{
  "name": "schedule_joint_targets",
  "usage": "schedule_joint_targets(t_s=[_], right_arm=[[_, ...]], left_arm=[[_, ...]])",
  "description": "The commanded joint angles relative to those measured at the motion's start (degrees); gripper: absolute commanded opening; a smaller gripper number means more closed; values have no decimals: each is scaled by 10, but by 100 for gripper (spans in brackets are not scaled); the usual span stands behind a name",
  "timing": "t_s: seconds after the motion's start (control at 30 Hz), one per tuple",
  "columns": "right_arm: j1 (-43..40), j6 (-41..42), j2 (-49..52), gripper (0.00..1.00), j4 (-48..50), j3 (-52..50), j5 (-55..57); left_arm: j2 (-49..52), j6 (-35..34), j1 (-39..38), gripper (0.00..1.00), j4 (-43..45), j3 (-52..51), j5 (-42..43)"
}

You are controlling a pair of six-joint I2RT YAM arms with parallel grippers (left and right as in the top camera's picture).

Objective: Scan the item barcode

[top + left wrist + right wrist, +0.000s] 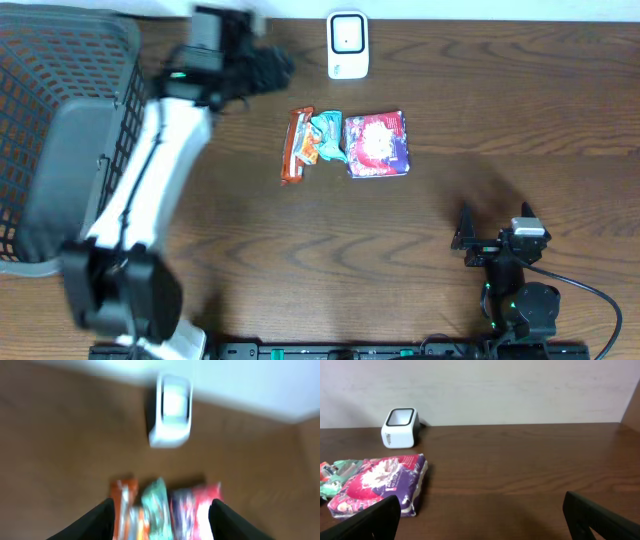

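on the dark wooden worktop (500, 120), four snack packets (326, 138) side by side near the white scanner (347, 45), left pincer (162, 510) parted and empty, right pincer (481, 502) wide, holding nothing

1. I can read no lettering on the red and purple pouch (380, 482); from my feeds its print shows only as patches of colour.
2. The orange bar wrapper (297, 146) and the teal packet (326, 138) carry markings too small for me to make out.
3. The white scanner (347, 45) shows no legible label, and my left wrist view is blurred throughout.
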Motion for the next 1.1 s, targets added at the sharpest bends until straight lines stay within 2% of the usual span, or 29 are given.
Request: schedule_joint_targets(t_s=[0.0, 0.23, 0.3, 0.33, 0.5, 0.73, 0.8, 0.83, 0.9, 1.0, 1.07], right_arm=[[0, 6, -1, 99, -2, -1, 1], [0, 6, -1, 99, -2, -1, 1], [0, 6, -1, 99, -2, -1, 1], [0, 6, -1, 99, -2, -1, 1], [0, 6, -1, 99, -2, -1, 1], [0, 6, -1, 99, -2, -1, 1], [0, 6, -1, 99, -2, -1, 1], [0, 6, -1, 99, -2, -1, 1], [0, 6, 0, 99, -2, -1, 1], [0, 6, 0, 99, -2, -1, 1], [0, 6, 0, 99, -2, -1, 1]], left_arm=[[-93, 6, 71, 61, 21, 29, -4], [-188, -3, 257, 68, 15, 29, -4], [-198, -17, 311, 69, 8, 29, -4], [-199, -38, 373, 69, -4, 29, -4], [-185, -79, 481, 72, -57, 28, -4], [-152, -68, 515, 72, -66, 22, -4], [-142, -29, 512, 73, -65, 22, -4], [-132, 33, 508, 73, -67, 22, -4], [-124, 92, 506, 73, -76, 22, -4], [-121, 148, 507, 74, -103, 22, -4], [-121, 158, 507, 74, -110, 22, -4]])
